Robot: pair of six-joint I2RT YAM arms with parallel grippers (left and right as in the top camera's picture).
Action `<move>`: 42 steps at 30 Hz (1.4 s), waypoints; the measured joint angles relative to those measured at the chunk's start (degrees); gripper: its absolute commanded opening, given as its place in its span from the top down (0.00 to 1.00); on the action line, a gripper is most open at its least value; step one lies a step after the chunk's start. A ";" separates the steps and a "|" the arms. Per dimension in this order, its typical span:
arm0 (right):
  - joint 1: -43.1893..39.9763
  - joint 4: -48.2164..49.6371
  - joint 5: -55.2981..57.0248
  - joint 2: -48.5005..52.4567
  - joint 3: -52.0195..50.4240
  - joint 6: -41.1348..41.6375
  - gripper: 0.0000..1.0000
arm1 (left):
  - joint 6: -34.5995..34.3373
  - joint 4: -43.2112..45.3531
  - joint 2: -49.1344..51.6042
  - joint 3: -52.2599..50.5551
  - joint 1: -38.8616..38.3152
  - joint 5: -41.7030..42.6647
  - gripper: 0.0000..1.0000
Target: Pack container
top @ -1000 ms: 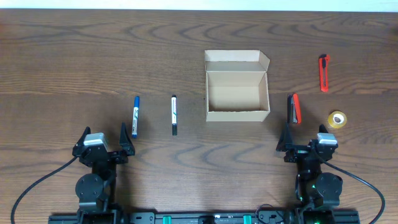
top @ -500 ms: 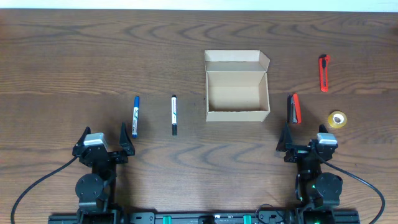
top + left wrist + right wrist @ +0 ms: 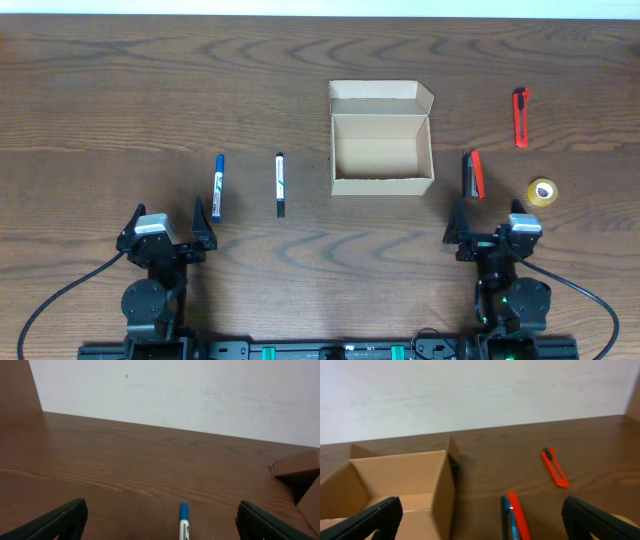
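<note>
The open tan cardboard container [image 3: 382, 150] stands mid-table with its flap lid folded back; it looks empty. It also shows in the right wrist view [image 3: 400, 485]. A blue-capped marker [image 3: 217, 186] and a black-capped marker [image 3: 280, 184] lie left of it. A red and dark tool [image 3: 472, 174], a red box cutter [image 3: 520, 116] and a tape roll [image 3: 542, 191] lie to its right. My left gripper [image 3: 170, 222] is open, just short of the blue marker [image 3: 183, 522]. My right gripper [image 3: 488, 224] is open, just short of the red tool [image 3: 512, 517].
The wooden table [image 3: 120, 90] stretches to a white wall in the wrist views. The red box cutter [image 3: 555, 466] lies beyond the right gripper. A box flap corner [image 3: 297, 464] shows at the left wrist view's right edge.
</note>
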 measured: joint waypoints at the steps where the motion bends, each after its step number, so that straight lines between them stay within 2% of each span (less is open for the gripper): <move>1: 0.00 -0.11 -1.11 0.00 0.07 0.00 0.01 | 0.00 0.00 0.00 0.00 0.00 0.00 0.05; 5: 0.00 -7.80 -2.78 0.11 3.85 -0.07 0.01 | 0.00 0.00 0.00 0.00 0.00 0.00 0.05; 8: 0.00 -15.45 0.26 1.86 11.04 -0.59 0.01 | 0.00 -0.02 0.00 0.02 0.00 0.00 0.05; 12: 0.00 -19.89 5.99 8.13 21.68 -2.38 0.01 | 0.00 -0.04 0.00 0.02 0.00 0.00 0.05; 17: 0.00 -27.21 11.96 22.77 38.10 -3.34 0.01 | 0.00 -0.04 -0.02 0.04 0.00 0.00 0.05; 24: -0.28 -56.92 17.75 51.69 72.81 -3.50 0.01 | 0.02 -0.22 0.00 0.15 0.00 0.02 0.05; 28: -0.33 -71.69 14.12 64.00 88.59 -3.61 0.01 | -0.02 -0.31 -0.02 0.24 0.00 0.00 0.05; 30: -0.31 -76.04 10.10 68.02 93.53 -3.61 0.01 | 0.00 -0.33 -0.02 0.24 0.00 0.02 0.05; 35: -0.35 -78.25 6.99 71.52 95.49 -2.82 0.01 | 0.02 -0.33 -0.02 0.24 0.00 0.02 0.05; 39: -1.79 -79.06 13.92 72.70 95.51 1.64 0.01 | 0.00 -0.31 -0.02 0.24 0.00 0.02 0.05; 42: -5.79 -76.83 18.18 73.66 95.60 3.63 0.01 | 0.00 -0.33 -0.02 0.24 0.00 0.02 0.05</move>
